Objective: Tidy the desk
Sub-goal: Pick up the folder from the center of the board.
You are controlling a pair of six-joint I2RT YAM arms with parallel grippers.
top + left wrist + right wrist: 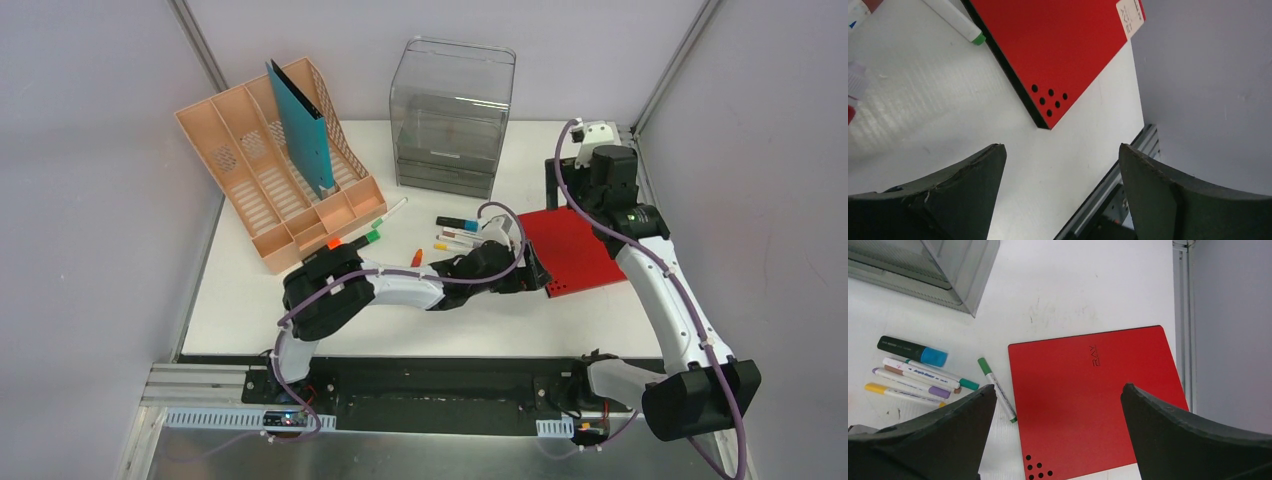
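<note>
The white desk (400,310) holds a red folder (572,250) at the right and loose markers (458,236) in the middle. My left gripper (535,274) is open and empty, low by the folder's near left corner. In the left wrist view the gripper (1060,165) has that corner of the folder (1058,50) just ahead. My right gripper (553,190) is open and empty, above the folder's far edge. In the right wrist view the gripper (1058,400) looks down on the folder (1093,405).
A peach file rack (250,190) with a teal folder (303,125) stands back left. A clear grey drawer box (452,115) stands back centre. A green marker (996,389) lies along the red folder's left edge. Green and orange markers (372,236) lie near the rack.
</note>
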